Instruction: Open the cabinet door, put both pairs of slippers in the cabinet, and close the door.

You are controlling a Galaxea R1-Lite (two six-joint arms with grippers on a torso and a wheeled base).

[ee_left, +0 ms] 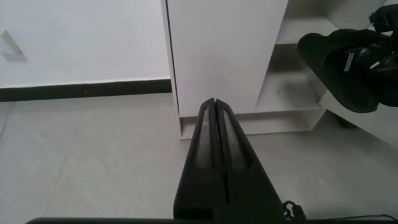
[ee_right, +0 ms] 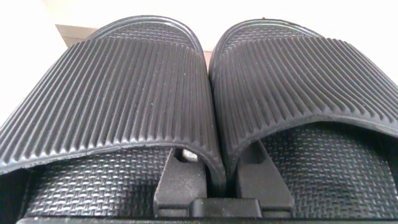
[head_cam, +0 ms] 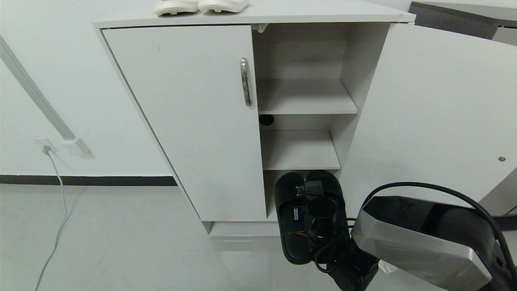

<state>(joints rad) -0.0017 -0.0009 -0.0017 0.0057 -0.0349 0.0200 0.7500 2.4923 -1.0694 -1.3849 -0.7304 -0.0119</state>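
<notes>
At about 5 o'clock in the head view, the right gripper [head_cam: 317,210] has its jaws clenched on the black slippers [head_cam: 291,238]. It pinches the pair by their inner straps, so they sit side by side with toes towards the cabinet. The toes are at the mouth of the bottom compartment [head_cam: 270,193], though whether they are past the front edge cannot be told. The heels hang out over the floor [head_cam: 121,242].

The left gripper [ee_left: 215,107] hangs low in front of the cabinet's base, jaws pressed together on nothing.

Beyond, the left door [head_cam: 181,121] is shut, and the right door [head_cam: 436,113] stands wide open at 3 o'clock of the shelves. Farthest off, near 12 o'clock, the white slippers [head_cam: 200,5] lie on the cabinet top [head_cam: 323,16].

The step in hand looks to be stowing the black pair. It would go best with the pair held level and pushed straight towards 12 o'clock, under the lower shelf [head_cam: 299,155] and clear of the shut door's edge at 9 o'clock. The heels should pass the front lip and the soles should rest down before release. A straight pull back should keep the straps from dragging the pair out again.
</notes>
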